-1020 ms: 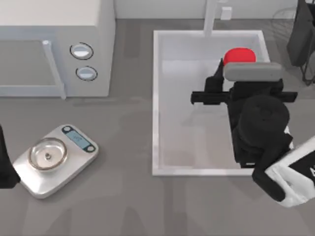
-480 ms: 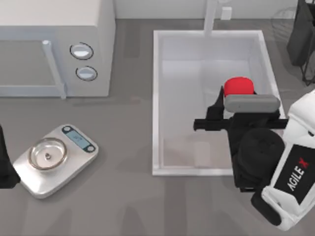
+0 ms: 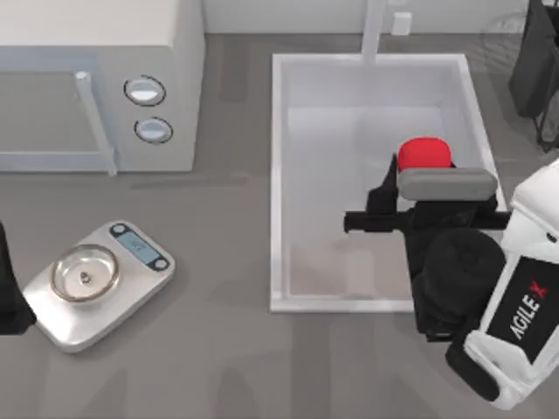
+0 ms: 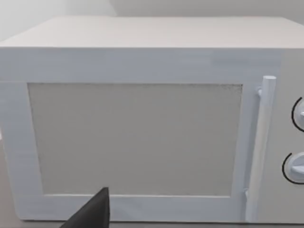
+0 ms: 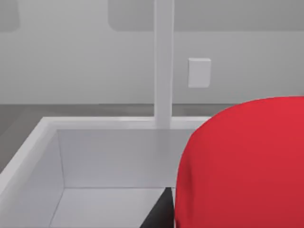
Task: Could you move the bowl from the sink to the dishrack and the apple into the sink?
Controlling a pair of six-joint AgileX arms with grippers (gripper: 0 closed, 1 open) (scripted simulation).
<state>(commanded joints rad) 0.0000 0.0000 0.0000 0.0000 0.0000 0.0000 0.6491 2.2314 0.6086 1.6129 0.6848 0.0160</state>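
Observation:
The red apple hangs above the right half of the white sink, with my right gripper shut on it. One dark finger sticks out at the apple's left. In the right wrist view the apple looms close, over the sink basin with its faucet behind. The dishrack stands at the far right back corner. The bowl is out of view. My left arm rests parked at the table's left edge, a dark fingertip facing the microwave.
A white microwave fills the back left, and its door is shut. A silver kitchen scale with a shiny pan sits front left. The faucet rises behind the sink.
My right gripper carried the apple from the back of the sink toward the front, over the right half. In the last half second it barely moved.

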